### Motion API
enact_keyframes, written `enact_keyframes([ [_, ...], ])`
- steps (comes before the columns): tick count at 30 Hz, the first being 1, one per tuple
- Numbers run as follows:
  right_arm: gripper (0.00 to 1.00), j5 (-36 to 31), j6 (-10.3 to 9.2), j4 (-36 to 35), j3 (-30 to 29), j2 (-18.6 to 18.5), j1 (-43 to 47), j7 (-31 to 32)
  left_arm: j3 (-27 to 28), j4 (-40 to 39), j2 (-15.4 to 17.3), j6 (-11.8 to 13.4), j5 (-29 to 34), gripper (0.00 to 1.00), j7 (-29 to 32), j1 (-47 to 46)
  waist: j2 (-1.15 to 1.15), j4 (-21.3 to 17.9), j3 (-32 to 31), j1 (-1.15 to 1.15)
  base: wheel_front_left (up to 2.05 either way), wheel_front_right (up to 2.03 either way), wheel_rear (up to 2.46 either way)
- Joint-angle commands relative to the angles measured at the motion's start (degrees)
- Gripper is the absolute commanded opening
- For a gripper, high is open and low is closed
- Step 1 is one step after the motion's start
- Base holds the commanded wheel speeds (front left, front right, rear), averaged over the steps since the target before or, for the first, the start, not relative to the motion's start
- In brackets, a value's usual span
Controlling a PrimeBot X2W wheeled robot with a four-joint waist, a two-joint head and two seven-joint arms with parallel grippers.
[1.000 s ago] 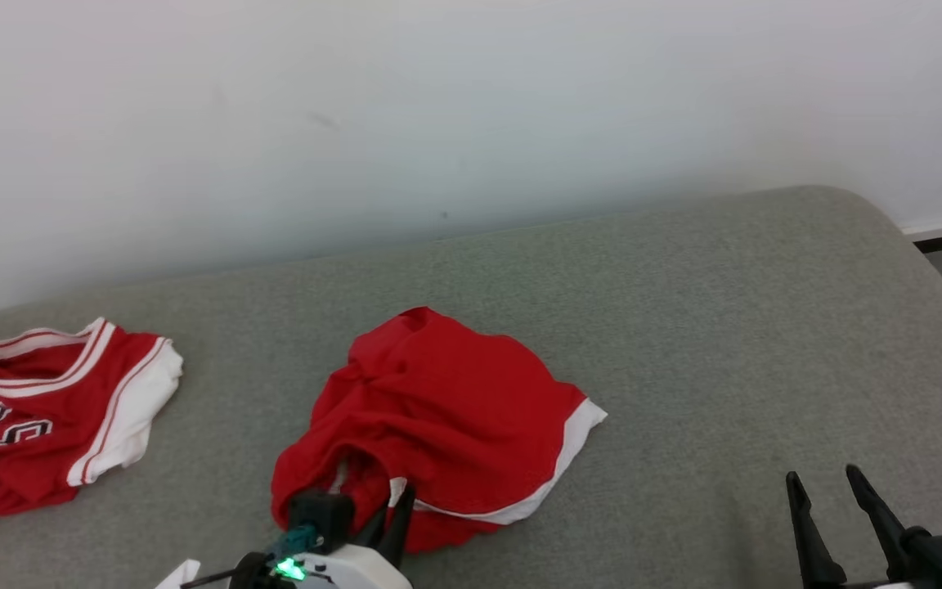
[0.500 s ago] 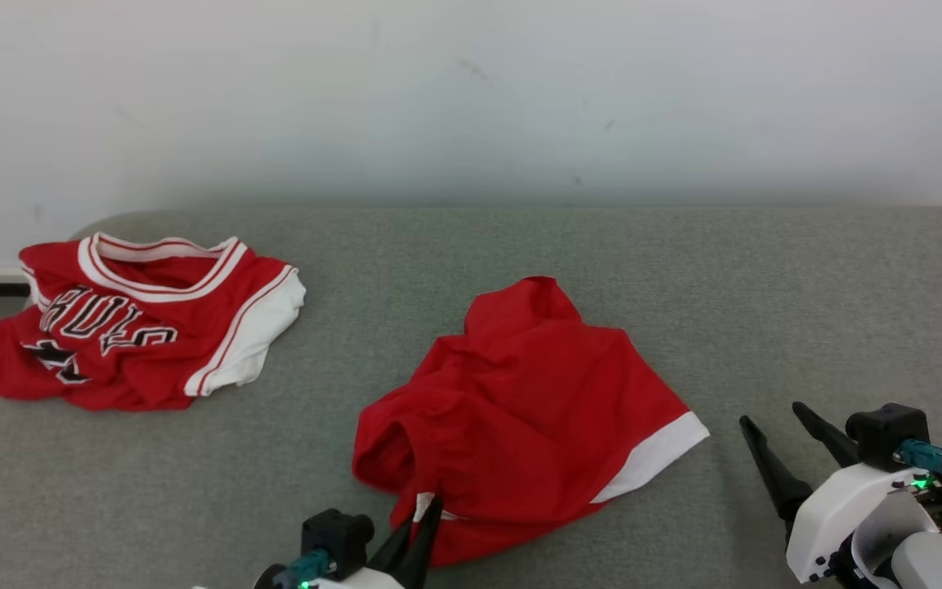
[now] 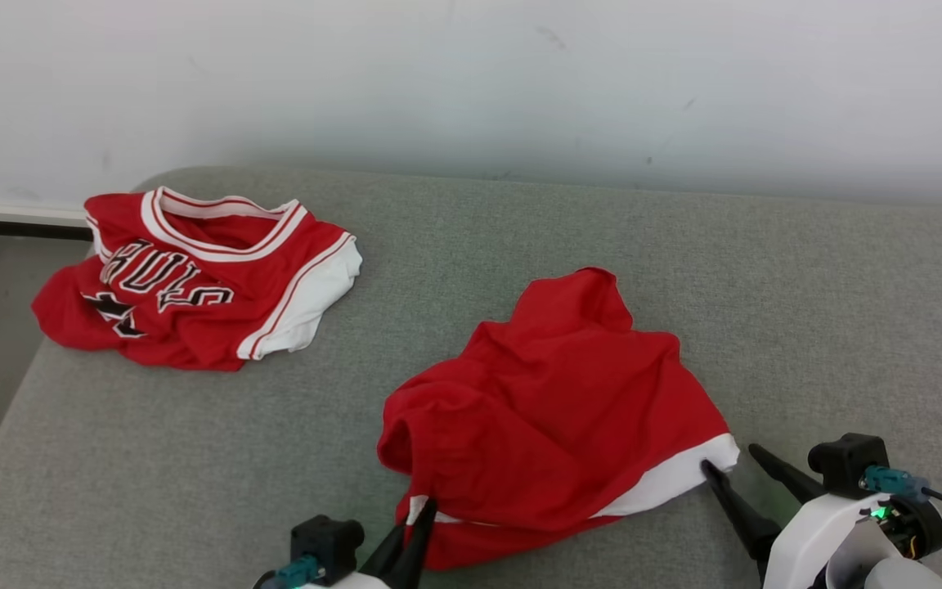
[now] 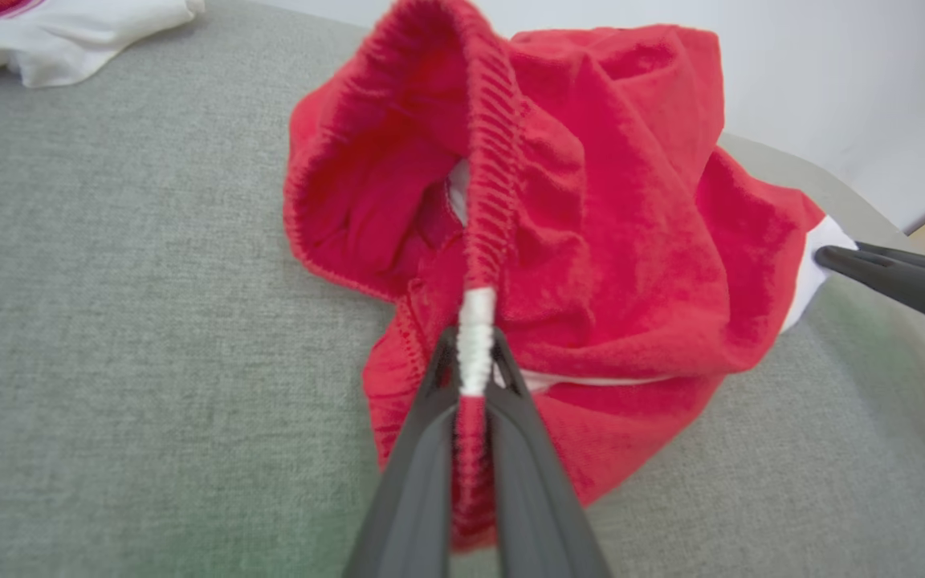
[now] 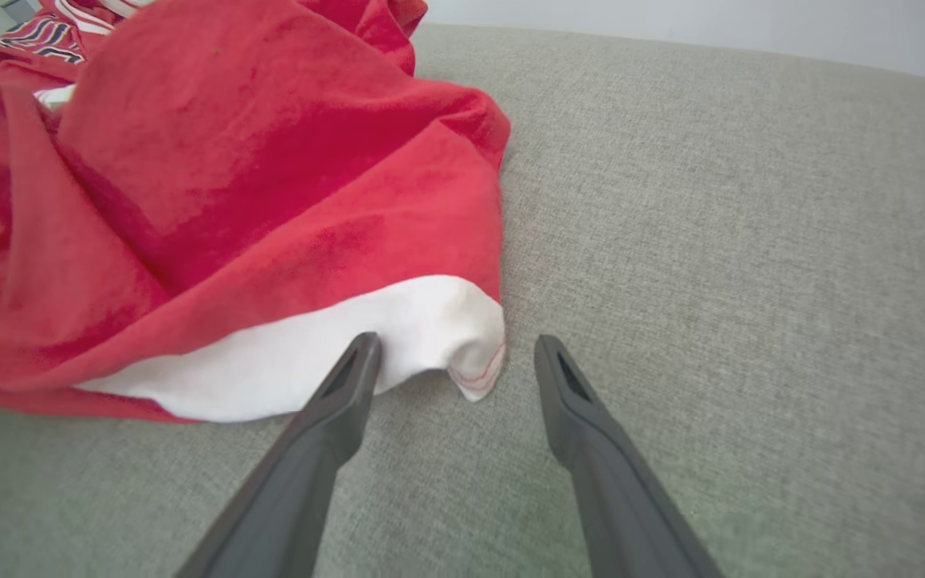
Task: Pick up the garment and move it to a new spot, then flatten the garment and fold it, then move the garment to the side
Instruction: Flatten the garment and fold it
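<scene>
Shorts (image 3: 553,393), red with white trim, lie rumpled on the grey cushion (image 3: 765,270); left gripper (image 4: 472,341) clamps the waistband (image 4: 495,104), right gripper (image 5: 456,343) gapes at the hem (image 5: 398,321).

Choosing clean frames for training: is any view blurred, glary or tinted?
Head view: soft even light, no glare, shorts sharp. Left wrist view: left tool goes blurry toward the bottom edge; faint green tint on the cushion. Right wrist view: crisp, right tool included; shadows faint.
</scene>
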Motion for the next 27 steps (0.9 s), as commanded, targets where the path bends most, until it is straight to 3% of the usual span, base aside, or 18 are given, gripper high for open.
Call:
enact_keyframes([
  [1, 1.00, 0.7, -0.11, 0.4, 0.3, -0.3, -0.6, -0.4, 0.3, 0.2, 0.7, 0.2, -0.3, 0.00, -0.3, -0.1, 0.00, -0.1, 0.0, 0.00, 0.00, 0.00, 0.00],
  [11, 1.00, 4.0, -0.11, 3.2, 3.9, -0.1, -3.0, -3.2, 0.5, 0.6, 1.8, 0.8, -0.3, 0.00, -0.8, -1.3, 0.00, 0.4, 0.8, 0.00, 0.00, 0.00, 0.00],
  [22, 1.00, 6.3, -0.11, 7.3, 8.7, 1.5, -4.4, -2.2, -0.5, 1.2, 1.2, 0.7, -1.1, 0.00, -1.1, -2.0, 0.00, 1.8, 2.3, 0.00, 0.00, 0.00, 0.00],
  [23, 0.95, 6.4, -0.07, 7.3, 9.2, 1.5, -4.5, -2.5, -0.6, 1.2, 1.1, 0.7, -1.1, 0.00, -1.1, -2.0, 0.00, 1.9, 2.3, 0.00, 0.00, 0.00, 0.00],
  [24, 0.28, 6.9, -0.06, 7.5, 9.0, 1.5, -4.7, -3.5, -0.7, 1.2, 1.1, 0.5, -1.4, 0.00, -1.2, -1.9, 0.00, 1.9, 2.3, 0.00, 0.00, 0.00, 0.00],
  [25, 0.00, 7.5, -0.06, 7.7, 9.1, 1.5, -4.7, -3.6, -0.8, 1.1, 1.0, 0.3, -1.6, 0.00, -1.2, -1.9, 0.00, 2.0, 2.3, 0.00, 0.00, 0.00, 0.00],
  [27, 0.00, 8.3, -0.05, 7.5, 9.2, 1.2, -5.2, -4.3, -0.9, 0.8, 0.9, 0.0, -2.4, 0.00, -1.2, -1.8, 0.00, 1.9, 2.1, 0.00, 0.00, 0.00, 0.00],
])
